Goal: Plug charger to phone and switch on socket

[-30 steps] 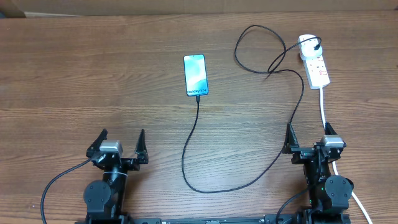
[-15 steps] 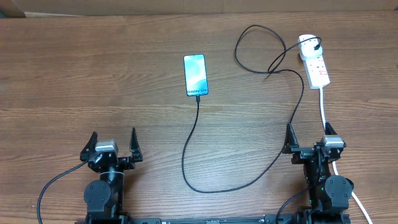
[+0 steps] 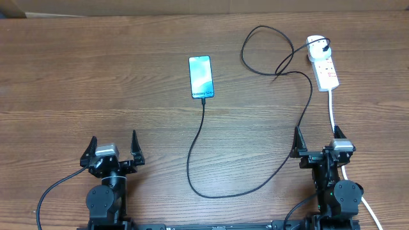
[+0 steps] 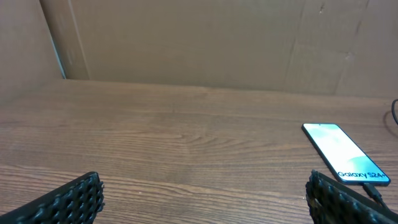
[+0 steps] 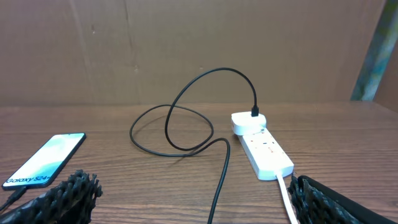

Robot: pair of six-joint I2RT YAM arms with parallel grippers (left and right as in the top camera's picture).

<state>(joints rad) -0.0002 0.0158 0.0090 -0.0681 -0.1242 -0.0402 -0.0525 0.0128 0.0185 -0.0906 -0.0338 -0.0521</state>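
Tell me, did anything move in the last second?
The left fingers slid a little to the robot's left, away from the phone, open and empty. The right fingers, the phone, the charger and the socket stayed put.

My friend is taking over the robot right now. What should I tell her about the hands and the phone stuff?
Left gripper: open, empty, raised at the near edge of the table.
Right gripper: open, empty, at the near edge too.
Phone: flat mid-table, screen lit.
Charger: its tip meets the phone's near end and looks plugged in. The cable loops to the socket at far right, where its black plug sits.
Done: charger seems plugged in.
Left: whether the socket is on is too small to tell, so check it.
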